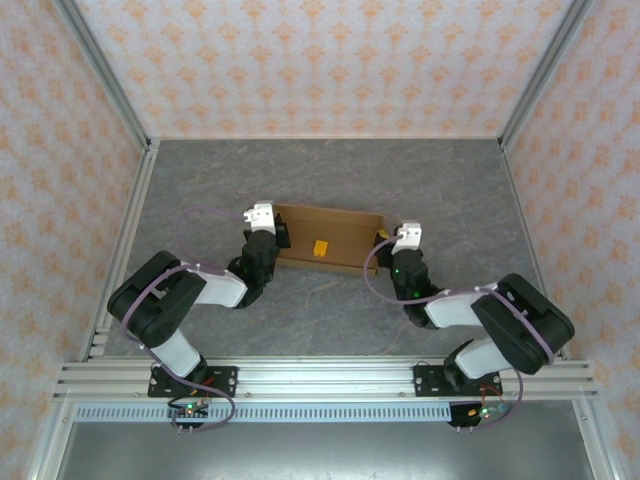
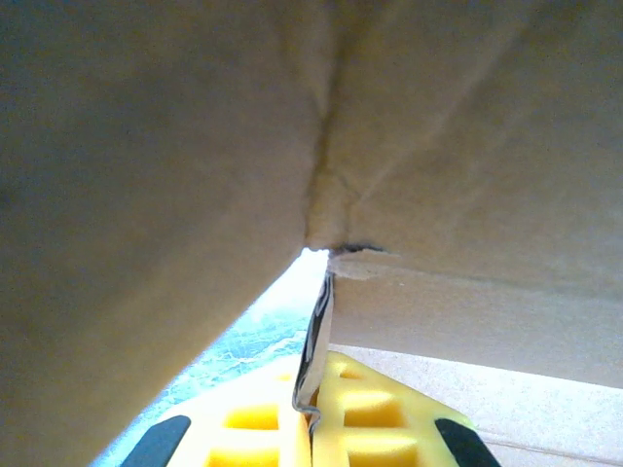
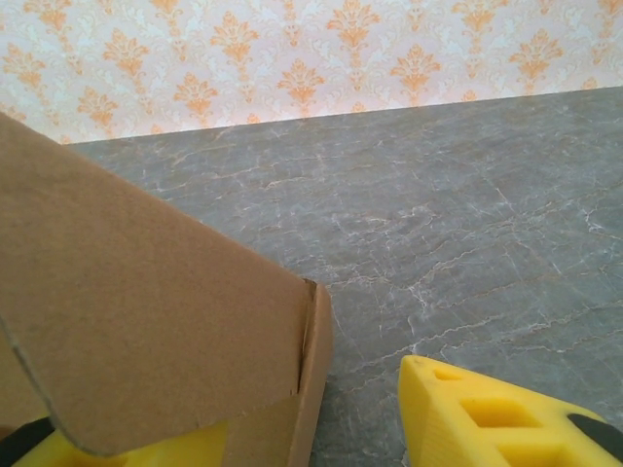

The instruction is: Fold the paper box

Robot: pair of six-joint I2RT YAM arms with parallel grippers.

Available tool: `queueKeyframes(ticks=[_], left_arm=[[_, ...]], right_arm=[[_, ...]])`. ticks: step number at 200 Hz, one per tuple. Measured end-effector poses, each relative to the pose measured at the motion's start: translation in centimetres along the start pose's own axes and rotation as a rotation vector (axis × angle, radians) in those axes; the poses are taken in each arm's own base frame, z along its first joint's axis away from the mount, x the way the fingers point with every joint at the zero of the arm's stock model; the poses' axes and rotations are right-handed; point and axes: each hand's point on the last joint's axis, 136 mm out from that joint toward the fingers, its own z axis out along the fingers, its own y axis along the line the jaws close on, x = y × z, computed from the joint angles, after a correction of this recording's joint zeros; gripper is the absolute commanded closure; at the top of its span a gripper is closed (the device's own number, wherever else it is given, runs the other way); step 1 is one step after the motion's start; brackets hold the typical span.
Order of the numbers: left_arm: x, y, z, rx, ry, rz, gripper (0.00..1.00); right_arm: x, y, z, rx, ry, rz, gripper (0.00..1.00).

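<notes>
Left gripper (image 1: 280, 235) met the paper box (image 1: 330, 238) at the box's 9 o'clock end in the top view, and in its own wrist view this gripper (image 2: 311, 423) was clamped tight, its yellow fingers (image 2: 243, 428) pressed together on a thin cardboard edge standing between them. Brown cardboard of the box (image 2: 146, 195) loomed over that camera, with a creased corner at about the middle and a sliver of grey table (image 2: 243, 345) visible toward 7 o'clock. From above, the box lay near the centre of the table (image 1: 330, 170) as a shallow brown rectangle, its long sides running from 9 to 3 o'clock, and a small orange-yellow piece (image 1: 320, 248) sat inside it near the middle, a little toward 6 o'clock. At the 3 o'clock end of the box stood the right gripper (image 1: 385, 240). In the right wrist view that gripper (image 3: 282, 423) had its jaws parted and gripped nothing: one finger (image 3: 487, 418) hung clear over bare table at 5 o'clock, apart from the cardboard, while the other was mostly hidden under a rounded flap of the box (image 3: 146, 321) at 7 o'clock. Beyond the flap, grey marbled table ran toward 12 o'clock up to a wallpapered wall (image 3: 311, 58).
</notes>
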Motion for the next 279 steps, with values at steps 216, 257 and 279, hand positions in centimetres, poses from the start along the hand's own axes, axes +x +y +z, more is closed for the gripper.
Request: queueKeyframes(ticks=[216,257,279], left_arm=[[-0.1,1.2,0.0,-0.071,-0.012,0.009,0.95],[-0.1,1.2,0.0,-0.072,-0.011,0.010,0.95],[-0.1,1.3,0.0,-0.072,-0.011,0.013,0.95]], right_arm=[[-13.2,1.9,-7.9,-0.161,-0.011,0.070,0.33],[-18.1,6.7,-5.9,-0.267,0.055,-0.024,0.33],[-18.0,10.1,-3.6,-0.357,0.143,-0.104,0.33]])
